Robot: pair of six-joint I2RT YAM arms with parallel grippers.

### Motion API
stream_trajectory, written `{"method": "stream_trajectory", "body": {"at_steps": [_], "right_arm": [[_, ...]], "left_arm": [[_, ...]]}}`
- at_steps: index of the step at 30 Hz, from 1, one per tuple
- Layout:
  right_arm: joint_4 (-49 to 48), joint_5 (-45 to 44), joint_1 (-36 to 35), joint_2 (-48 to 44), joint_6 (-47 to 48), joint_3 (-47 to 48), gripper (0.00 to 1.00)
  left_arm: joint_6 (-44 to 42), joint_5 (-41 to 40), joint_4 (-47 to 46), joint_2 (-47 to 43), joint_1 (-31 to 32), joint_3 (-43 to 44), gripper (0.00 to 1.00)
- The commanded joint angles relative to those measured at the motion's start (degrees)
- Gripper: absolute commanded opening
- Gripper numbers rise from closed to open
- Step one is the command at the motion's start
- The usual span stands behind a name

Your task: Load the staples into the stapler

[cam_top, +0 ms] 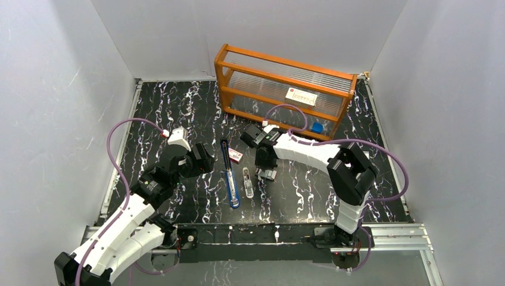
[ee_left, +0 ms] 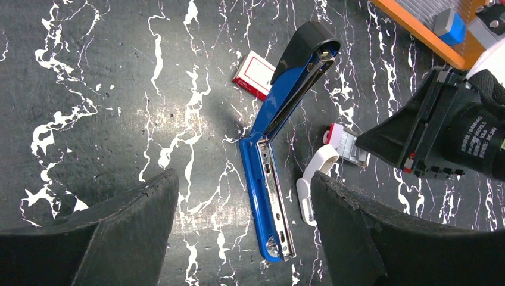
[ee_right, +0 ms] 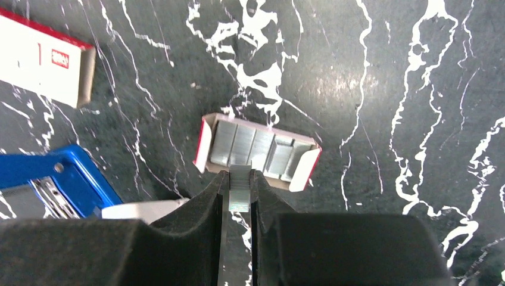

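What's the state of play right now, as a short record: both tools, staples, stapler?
right tool: shut on a staple strip, at the near edge of the tray
tray: open, more staples lying inside
strip clear of tray: cannot tell
stapler: hinged open, metal channel facing up
left tool: open, raised to the left of the stapler, holding nothing

Glossy blue stapler (ee_left: 280, 101), silvery metal staples (ee_right: 250, 146), polished marbled tabletop (ee_right: 387, 89).

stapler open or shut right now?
Open. The stapler is hinged wide apart: its black-tipped top arm is swung back from the base, and the metal channel lies exposed.
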State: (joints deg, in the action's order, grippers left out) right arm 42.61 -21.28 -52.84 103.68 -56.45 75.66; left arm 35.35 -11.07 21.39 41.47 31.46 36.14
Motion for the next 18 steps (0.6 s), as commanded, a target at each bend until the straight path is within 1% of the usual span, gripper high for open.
{"method": "stream_trajectory", "body": {"at_steps": [1,3,7,11,18], "right_arm": [[3.41,1.92,-2.17,-3.68,4.70,-0.75,0.22],[3.17,3.35,-3.37,-4.34,5.47,-1.63,0.22],[3.21,2.99,-6.50,-4.96,5.96,-2.45,0.22],[1.10,3.86,-9.05,-4.88,6.61,-4.94,0.22],[-1.88,5.78,-11.00,-4.61,6.42,-9.32,0.23]], "left_arm": [[0.21,0.49,-1.15,0.33,-0.09,0.60,0.79],[0.51,0.71,-1.37,0.49,-0.09,0.60,0.79],[0.54,0.96,-1.41,0.78,-0.09,0.75,0.79],[0.75,0.96,-1.41,0.67,-0.09,0.77,0.79],[1.33,1.14,-1.29,0.55,-0.09,0.47,0.79]]}}
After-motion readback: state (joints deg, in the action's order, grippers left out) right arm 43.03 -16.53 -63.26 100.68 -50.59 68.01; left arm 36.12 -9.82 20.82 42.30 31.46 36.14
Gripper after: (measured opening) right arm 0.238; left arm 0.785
